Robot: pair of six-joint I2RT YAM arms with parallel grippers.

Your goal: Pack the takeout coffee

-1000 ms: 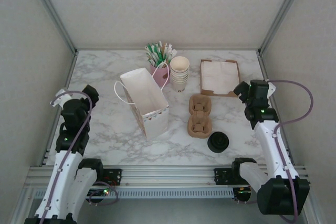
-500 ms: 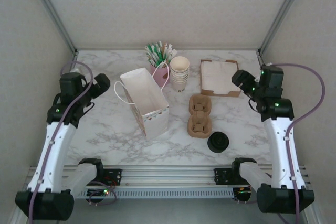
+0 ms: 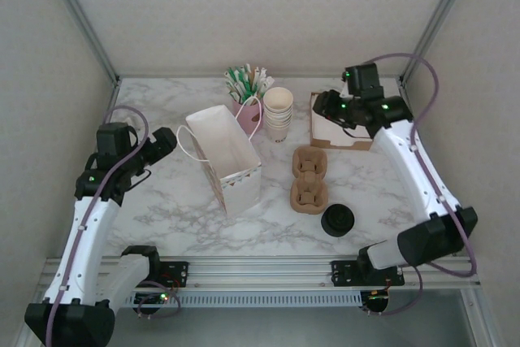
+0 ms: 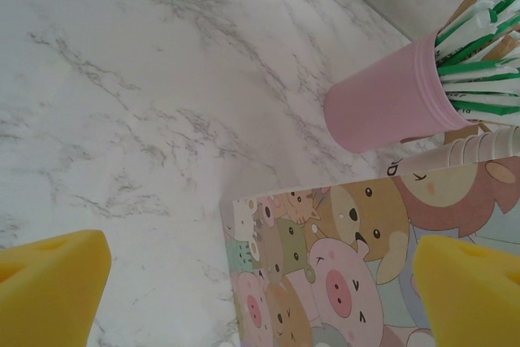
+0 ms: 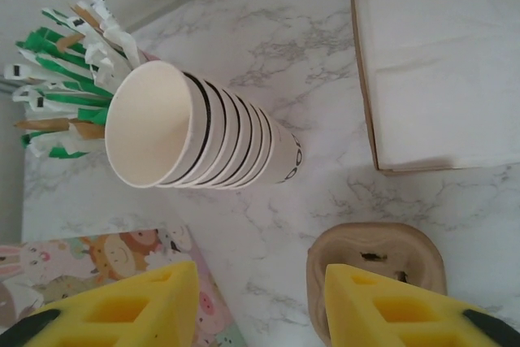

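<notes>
Fingers [image 5: 382, 306] of the right gripper [image 5: 262, 302] spread wide, empty, at 3 o'clock of the cream cup stack [image 3: 278, 111]. The left gripper [image 4: 260, 282] gapes wide at 9 o'clock of the bag [image 3: 227, 160]. Black lids [image 3: 337, 220] sit at the bench's [image 3: 162, 209] 5 o'clock.

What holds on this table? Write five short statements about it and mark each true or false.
1. The stack of cups stands beside the pink cup. True.
2. The right gripper is shut on a cup. False: it is open and holds nothing.
3. The black lids sit on the napkins. False: they lie on the table, next to the cardboard carrier.
4. The left gripper is open. True.
5. The paper bag is open at the top. True.
</notes>
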